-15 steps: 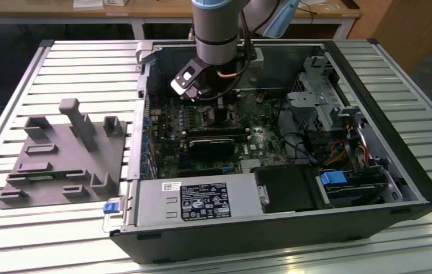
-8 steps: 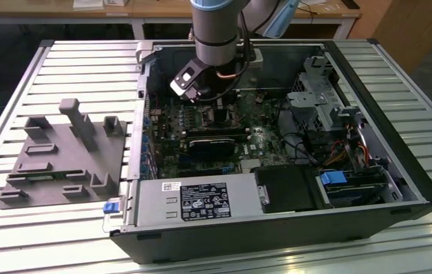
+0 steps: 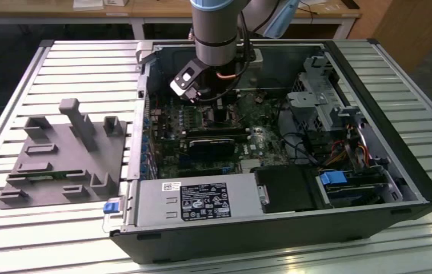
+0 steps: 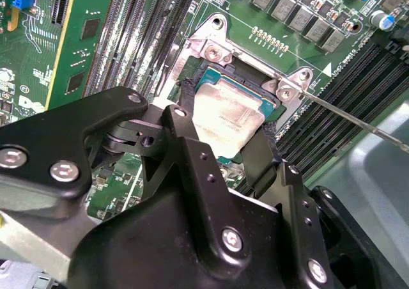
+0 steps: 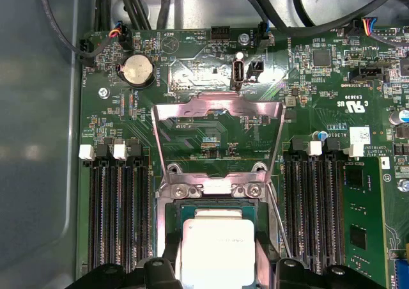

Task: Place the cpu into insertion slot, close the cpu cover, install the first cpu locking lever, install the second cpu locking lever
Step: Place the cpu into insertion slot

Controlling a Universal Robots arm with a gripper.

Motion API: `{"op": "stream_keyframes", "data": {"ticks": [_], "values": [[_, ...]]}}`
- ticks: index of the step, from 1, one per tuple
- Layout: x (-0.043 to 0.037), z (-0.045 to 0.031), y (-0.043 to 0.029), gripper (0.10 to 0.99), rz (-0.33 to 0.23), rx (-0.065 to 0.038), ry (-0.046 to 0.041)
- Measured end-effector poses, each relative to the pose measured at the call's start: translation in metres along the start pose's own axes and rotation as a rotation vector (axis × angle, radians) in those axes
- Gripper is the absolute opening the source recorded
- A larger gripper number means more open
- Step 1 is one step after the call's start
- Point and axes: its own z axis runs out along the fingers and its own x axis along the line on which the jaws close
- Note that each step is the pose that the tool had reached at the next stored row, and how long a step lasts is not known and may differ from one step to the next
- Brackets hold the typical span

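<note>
Grey holder block (image 3: pixel 63 154): exterior view's left, on slatted table (image 3: pixel 18 85). Open computer case (image 3: pixel 277 234): just beside block. Gripper (image 4: pixel 227 128): lowered inside case over motherboard (image 5: pixel 319 110); fingers (image 4: pixel 262 155) pinching the cpu (image 4: pixel 227 113) by opposite edges. The cpu: in or just over the insertion slot (image 5: pixel 214 188); seating not discernible. The cpu cover (image 5: pixel 217 107): swung up, open. Drive cage (image 3: pixel 330 103): exterior view's right.
</note>
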Motion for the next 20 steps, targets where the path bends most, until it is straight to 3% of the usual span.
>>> {"op": "stream_keyframes", "data": {"ticks": [4, 5, 9, 15, 20], "values": [[0.0, 0.0, 0.0, 0.553, 0.0, 0.0, 0.0], [0.0, 0.0, 0.0, 0.612, 0.0, 0.0, 0.0], [0.0, 0.0001, 0.0, 0.612, 0.0, 0.0, 0.0], [0.0, 0.0, 0.0, 0.612, 0.001, 0.0, 0.0119], [0.0, 0.0, 0.0, 0.612, 0.001, 0.0, 0.0128]]}}
